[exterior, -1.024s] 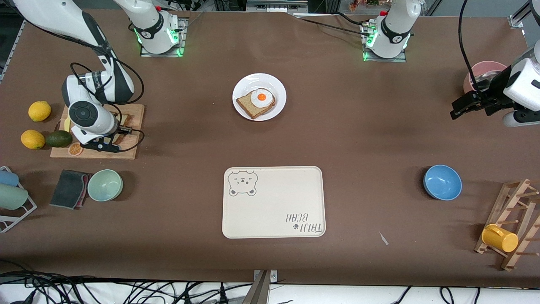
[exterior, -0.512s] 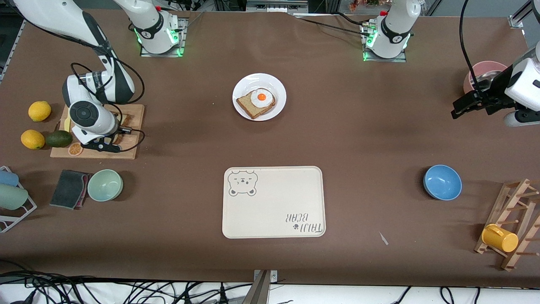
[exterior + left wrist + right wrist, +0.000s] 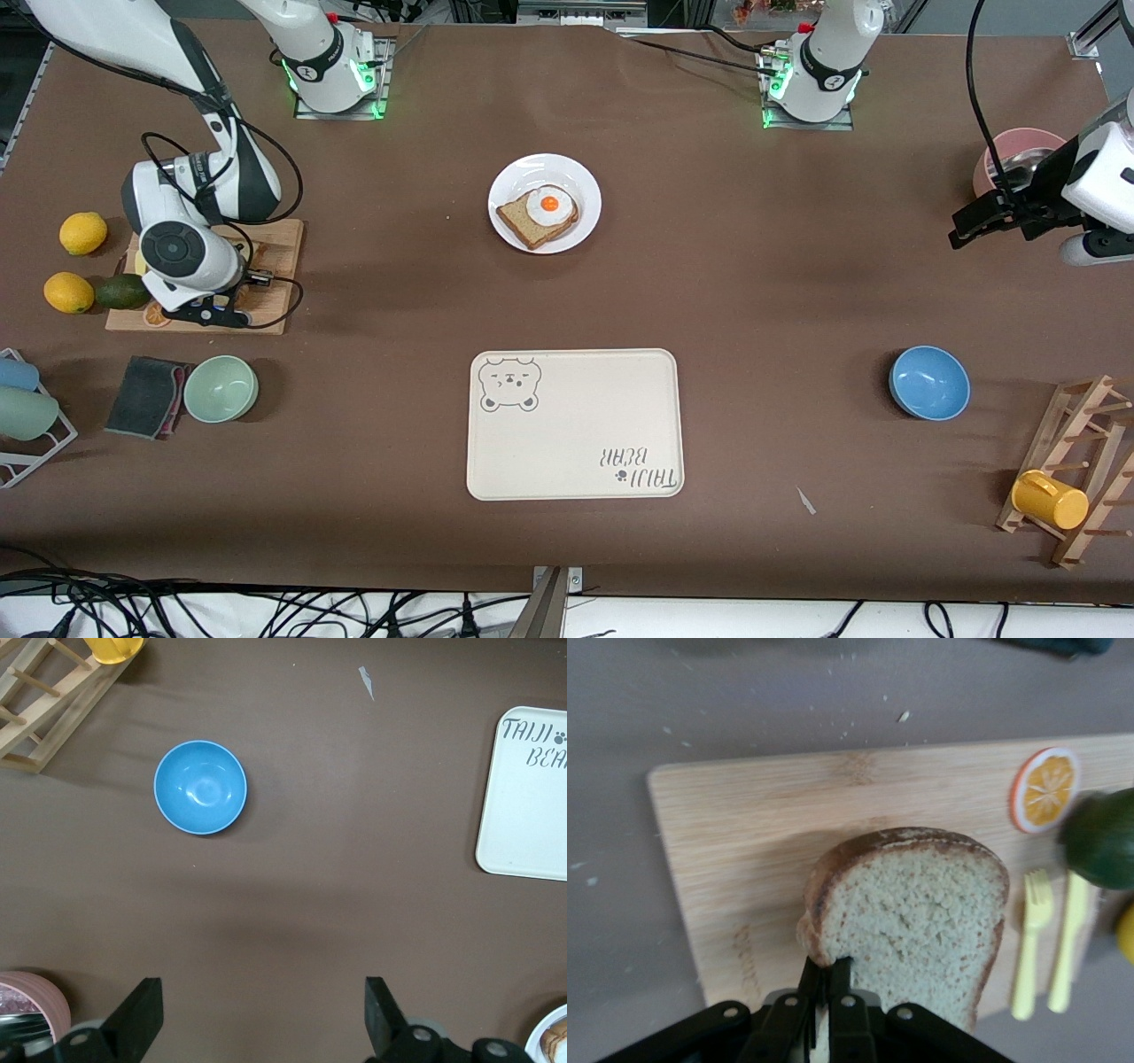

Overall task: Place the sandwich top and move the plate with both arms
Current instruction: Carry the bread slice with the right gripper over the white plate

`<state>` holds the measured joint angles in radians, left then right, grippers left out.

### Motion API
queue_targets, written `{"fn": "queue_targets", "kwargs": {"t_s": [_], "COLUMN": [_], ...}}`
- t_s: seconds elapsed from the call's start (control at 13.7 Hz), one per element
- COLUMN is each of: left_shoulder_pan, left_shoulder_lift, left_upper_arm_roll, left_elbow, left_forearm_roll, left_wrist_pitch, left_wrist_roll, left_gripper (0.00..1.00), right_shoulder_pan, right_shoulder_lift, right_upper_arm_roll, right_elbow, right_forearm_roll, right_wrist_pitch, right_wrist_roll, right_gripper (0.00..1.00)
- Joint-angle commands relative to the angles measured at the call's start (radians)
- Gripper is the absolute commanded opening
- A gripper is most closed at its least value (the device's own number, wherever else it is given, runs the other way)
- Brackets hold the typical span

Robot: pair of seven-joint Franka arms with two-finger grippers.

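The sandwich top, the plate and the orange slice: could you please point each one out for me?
sandwich top (image 3: 921,912): right wrist view, middle of its crumb face.
plate (image 3: 514,177): front view, bare white rim beside the egg-topped slice.
orange slice (image 3: 1046,788): right wrist view, centre of its cut face.

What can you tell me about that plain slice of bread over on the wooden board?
The sandwich top is one slice of pale, grainy wholegrain bread with a darker brown crust around a rounded top. Its surface is plain, with nothing on it. It is over the wooden cutting board, though whether it rests on it or is lifted cannot be told. The right gripper is shut on its edge, fingers pinched close together. In the front view the arm hides the slice. Beside it on the board lie a yellow fork and an orange slice.
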<state>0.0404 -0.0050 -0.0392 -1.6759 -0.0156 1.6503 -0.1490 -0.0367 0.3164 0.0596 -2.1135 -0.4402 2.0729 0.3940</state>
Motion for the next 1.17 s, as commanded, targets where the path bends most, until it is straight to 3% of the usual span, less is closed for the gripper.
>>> {"fn": "queue_targets", "kwargs": {"t_s": [0.0,0.22,0.59,0.73,1.1], "left_shoulder_pan": [0.004,0.006,0.006,0.004,0.007], "left_shoulder_lift": [0.0,0.0,0.0,0.002,0.002], "left_upper_arm_roll": [0.004,0.007,0.009,0.009,0.01], "left_elbow": [0.016,0.016,0.016,0.016,0.018], "left_forearm_roll": [-0.03,-0.03,-0.03,-0.03,-0.03], "left_wrist_pitch": [-0.015,-0.015,-0.015,-0.015,-0.015], "left_wrist_roll": [0.028,0.028,0.028,0.025,0.028], "left_gripper": [1.0,1.0,1.0,1.0,1.0], "right_shoulder_pan": [0.006,0.104,0.331,0.433,0.635], "right_shoulder_lift": [0.001,0.009,0.018,0.038,0.154], "right_upper_arm_roll": [0.092,0.115,0.115,0.115,0.115], "right_elbow": [0.177,0.273,0.329,0.359,0.478], "right_forearm_roll": [-0.006,0.02,0.213,0.296,0.402], "right_wrist_pitch": [-0.242,-0.325,-0.372,-0.372,-0.356], "right_wrist_roll": [0.019,0.06,0.258,0.385,0.758], "right_gripper": [0.0,0.0,0.0,0.0,0.0]}}
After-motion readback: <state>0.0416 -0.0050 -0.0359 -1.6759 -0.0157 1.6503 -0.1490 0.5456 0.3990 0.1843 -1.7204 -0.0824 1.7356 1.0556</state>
